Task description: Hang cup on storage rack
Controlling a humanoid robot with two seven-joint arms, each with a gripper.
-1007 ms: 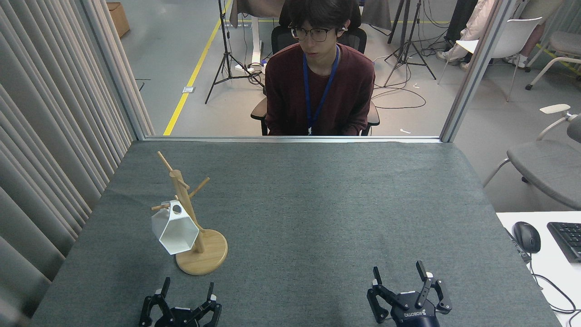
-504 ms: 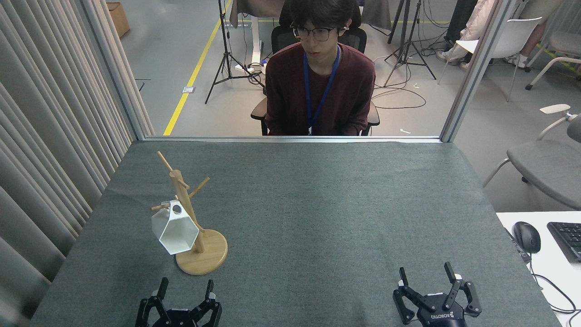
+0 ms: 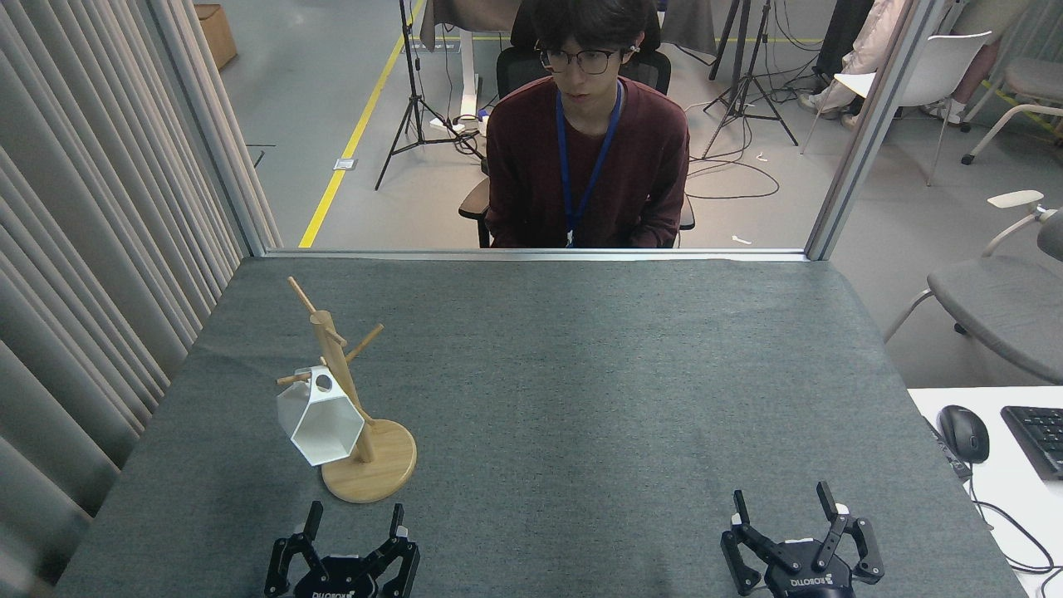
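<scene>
The white faceted cup (image 3: pixel 318 423) hangs by its round-holed handle from a lower left peg of the storage rack (image 3: pixel 349 399), a light wooden mug tree on a round base at the table's left. The cup's hexagonal mouth faces me. My left gripper (image 3: pixel 355 522) is open at the bottom edge, just in front of the rack's base, with nothing in it. At the bottom right my right gripper (image 3: pixel 781 505) also stands open and empty, far from the rack.
A grey cloth covers the table (image 3: pixel 581 374). A person (image 3: pixel 585 141) sits behind its far edge. Curtains (image 3: pixel 91 249) line the left side. A white desk with a mouse (image 3: pixel 963 433) and keyboard stands at the right.
My right gripper has moved right. My left gripper shifted slightly right. The cup stays hanging on the rack.
</scene>
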